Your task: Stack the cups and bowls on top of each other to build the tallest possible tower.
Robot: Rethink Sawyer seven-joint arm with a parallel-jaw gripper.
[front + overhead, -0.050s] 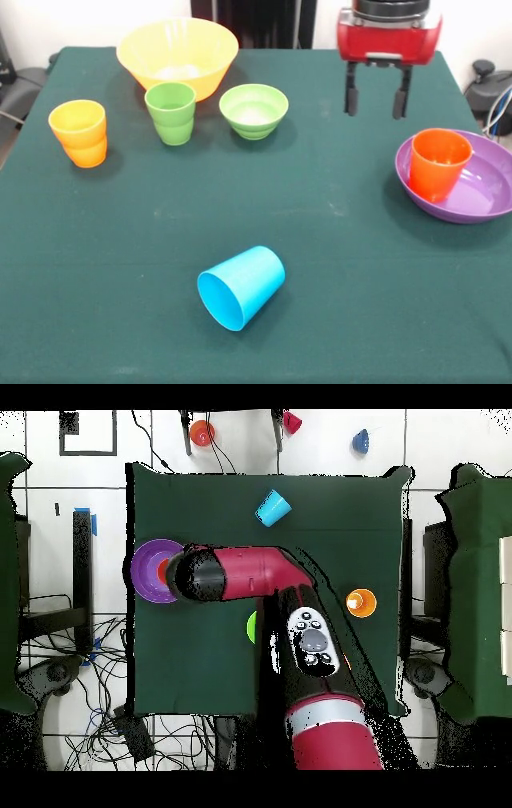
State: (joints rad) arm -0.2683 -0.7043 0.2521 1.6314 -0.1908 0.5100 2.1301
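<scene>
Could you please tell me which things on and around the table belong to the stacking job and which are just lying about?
For the job:
large yellow plastic bowl
green plastic cup
light green plastic bowl
yellow-orange plastic cup
orange plastic cup standing in the wide purple plastic bowl
light blue plastic cup, on its side

Lying about:
floor cables

Bright, even light; soft shadows

Orange cup [438, 162] upright in purple bowl [480, 200], blue cup [242, 286] toppled (mid-table)
</scene>
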